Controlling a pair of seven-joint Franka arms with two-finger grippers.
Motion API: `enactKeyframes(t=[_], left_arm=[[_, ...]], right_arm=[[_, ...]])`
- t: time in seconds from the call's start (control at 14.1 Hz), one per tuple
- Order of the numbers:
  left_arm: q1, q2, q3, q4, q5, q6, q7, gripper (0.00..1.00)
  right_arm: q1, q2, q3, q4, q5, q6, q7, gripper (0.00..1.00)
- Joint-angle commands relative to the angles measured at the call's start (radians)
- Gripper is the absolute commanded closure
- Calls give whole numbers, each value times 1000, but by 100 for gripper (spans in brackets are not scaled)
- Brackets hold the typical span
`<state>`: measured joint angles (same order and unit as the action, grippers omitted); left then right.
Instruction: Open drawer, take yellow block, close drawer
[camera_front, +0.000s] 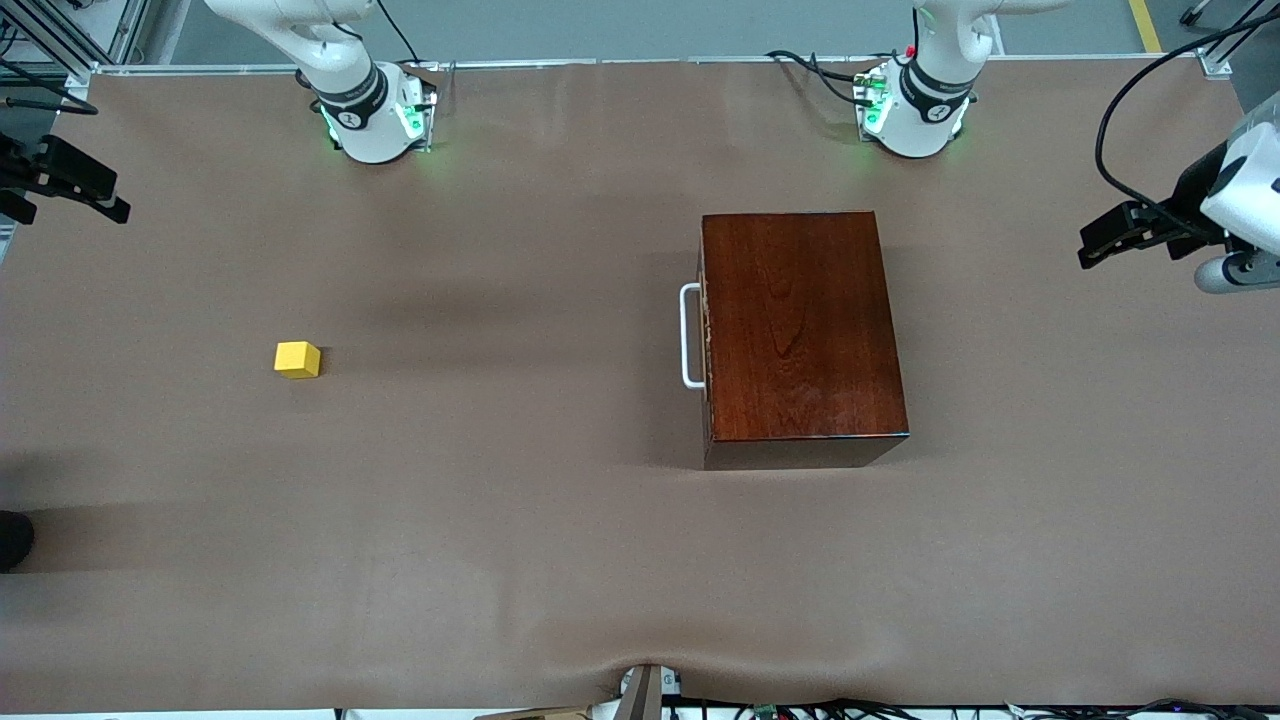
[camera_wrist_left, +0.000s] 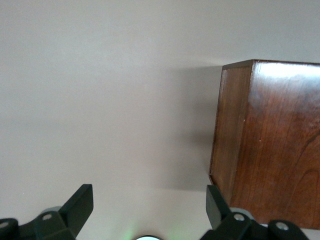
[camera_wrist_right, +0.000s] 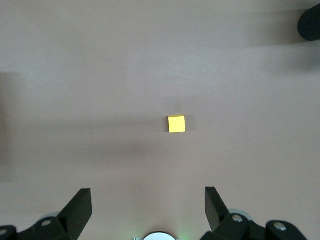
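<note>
Yellow block (camera_front: 297, 359) lies well apart from right gripper (camera_front: 90, 190).

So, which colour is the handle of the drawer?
White; the handle on the closed drawer shows best in the front view.

My drawer (camera_front: 706, 335) sits shut inside the dark wooden box (camera_front: 800, 330), its white handle (camera_front: 690, 336) facing my right arm's end of the table (camera_front: 560, 560). The yellow block (camera_front: 297, 359) lies out on the bare tabletop, well apart from the box, toward that same end. My left gripper (camera_front: 1100, 240) hangs at the edge of my left arm's end, up off the table. My right gripper (camera_front: 95, 200) hangs at the other edge, holding nothing.
</note>
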<state>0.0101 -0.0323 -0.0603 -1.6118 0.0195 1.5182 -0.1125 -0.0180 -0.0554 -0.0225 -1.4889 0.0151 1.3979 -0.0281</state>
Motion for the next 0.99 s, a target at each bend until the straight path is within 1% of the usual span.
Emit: enactKeyframes(t=[0.0, 0.21, 0.5, 0.57, 0.71, 0.92], left_arm=[[43, -63, -41, -63, 2, 25, 36, 0], [45, -80, -70, -59, -4, 25, 33, 0], [45, -98, -81, -53, -15, 22, 37, 0], [47, -101, -85, -50, -15, 13, 13, 0], [48, -100, -79, -16, -15, -15, 13, 0], [48, -90, -82, -2, -13, -15, 20, 0]], right_arm=[[-3, -20, -2, -20, 6, 6, -6, 0], [0, -20, -2, -19, 8, 7, -6, 0], [-5, -20, -2, -19, 8, 7, -4, 0], [-5, -20, -2, -19, 8, 7, -6, 0], [-5, -18, -2, -19, 8, 7, -6, 0], [-6, -20, -4, -19, 8, 7, -6, 0]])
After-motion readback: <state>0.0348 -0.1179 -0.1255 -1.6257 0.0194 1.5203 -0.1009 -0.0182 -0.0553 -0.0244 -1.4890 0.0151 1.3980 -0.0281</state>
